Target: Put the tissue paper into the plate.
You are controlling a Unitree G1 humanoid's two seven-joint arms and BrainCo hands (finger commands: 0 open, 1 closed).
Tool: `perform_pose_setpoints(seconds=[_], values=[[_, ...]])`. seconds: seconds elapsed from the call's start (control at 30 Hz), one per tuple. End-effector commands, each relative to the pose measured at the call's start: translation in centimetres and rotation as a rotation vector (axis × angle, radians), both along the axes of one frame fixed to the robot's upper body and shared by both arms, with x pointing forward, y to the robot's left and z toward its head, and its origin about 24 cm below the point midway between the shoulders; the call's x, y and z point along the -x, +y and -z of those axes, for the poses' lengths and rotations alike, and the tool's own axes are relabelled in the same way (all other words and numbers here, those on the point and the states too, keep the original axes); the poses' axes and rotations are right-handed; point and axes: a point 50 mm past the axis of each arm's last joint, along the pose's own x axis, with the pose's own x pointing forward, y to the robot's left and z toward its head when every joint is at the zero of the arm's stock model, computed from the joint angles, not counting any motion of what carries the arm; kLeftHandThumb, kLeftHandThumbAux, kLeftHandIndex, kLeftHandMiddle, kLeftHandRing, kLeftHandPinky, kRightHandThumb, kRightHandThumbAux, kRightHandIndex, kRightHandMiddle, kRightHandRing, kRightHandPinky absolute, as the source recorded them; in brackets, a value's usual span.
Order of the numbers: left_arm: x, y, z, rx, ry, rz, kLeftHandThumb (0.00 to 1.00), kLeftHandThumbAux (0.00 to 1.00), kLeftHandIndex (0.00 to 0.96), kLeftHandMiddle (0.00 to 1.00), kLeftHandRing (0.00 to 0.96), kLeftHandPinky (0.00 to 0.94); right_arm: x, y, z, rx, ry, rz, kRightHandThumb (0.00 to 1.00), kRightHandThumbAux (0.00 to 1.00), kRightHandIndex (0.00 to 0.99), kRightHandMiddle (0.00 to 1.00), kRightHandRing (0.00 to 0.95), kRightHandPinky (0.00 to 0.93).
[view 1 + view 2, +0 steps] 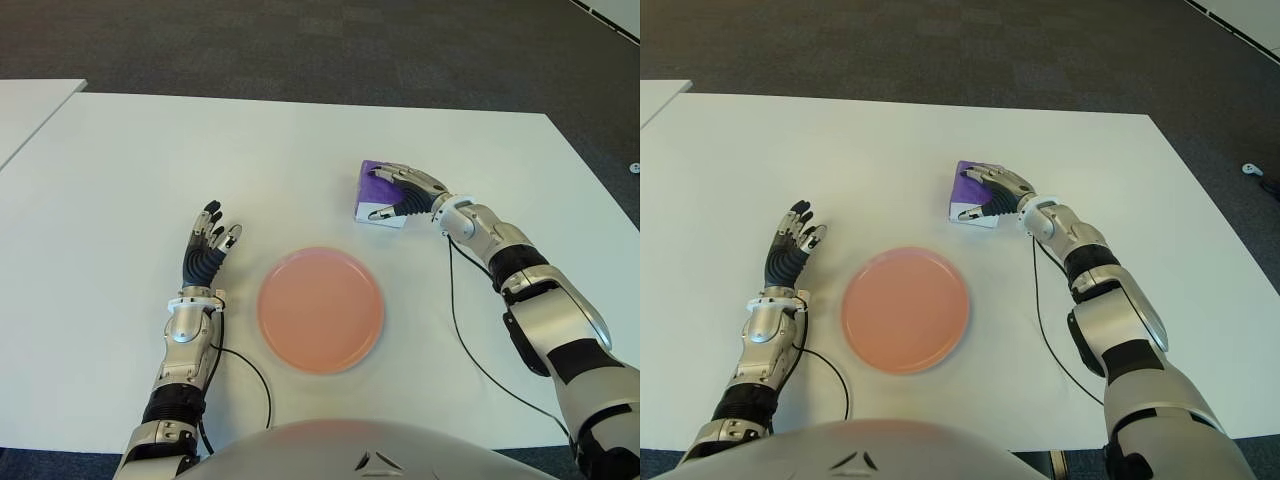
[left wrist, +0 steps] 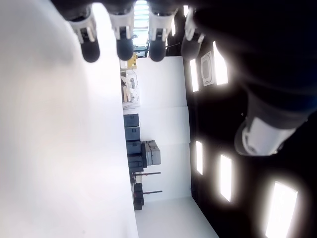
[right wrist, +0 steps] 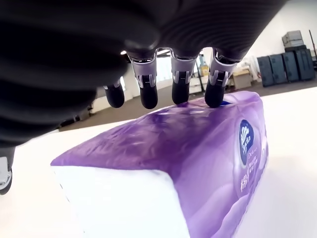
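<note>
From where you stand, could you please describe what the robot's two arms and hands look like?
Both arms are built of silver-grey shells with black joint bands. The left hand and right hand have black ribbed fingers with silver segments and dark rounded fingertips, on silver-white wrist cuffs. A thin black cable trails from each forearm across the white table.

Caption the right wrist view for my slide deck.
Right hand fingers draped over the purple tissue pack, which sits on the white table.
</note>
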Motion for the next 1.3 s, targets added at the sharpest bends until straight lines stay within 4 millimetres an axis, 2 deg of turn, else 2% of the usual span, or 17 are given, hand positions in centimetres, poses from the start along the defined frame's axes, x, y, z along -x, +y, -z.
perform_pose_setpoints(seconds=[0.03, 0.83, 1.3], values=[[1.2, 0.1, 1.9, 0.017, 0.104, -0.022, 0.0, 0.547, 0.0, 0.0, 0.0, 0.0, 0.2, 0.3, 1.0, 0.007, 0.021, 0.015, 0.226, 0.401, 0.0, 0.0, 0.0, 0.0], [1.3, 0.2, 2.0, 0.019, 0.102, -0.034, 0.0, 0.543, 0.0, 0.0, 0.0, 0.0, -1.3, 1.8, 0.4, 0.05, -0.052, 0.091, 0.227, 0.389, 0.0, 0.0, 0.0, 0.0], [1.6, 0.2, 2.1, 0.015, 0.108, -0.034, 0.0, 0.543, 0.0, 0.0, 0.0, 0.0, -1.6, 1.9, 0.5, 0.071, -0.057, 0.137, 0.231, 0.387, 0.0, 0.0, 0.0, 0.0]])
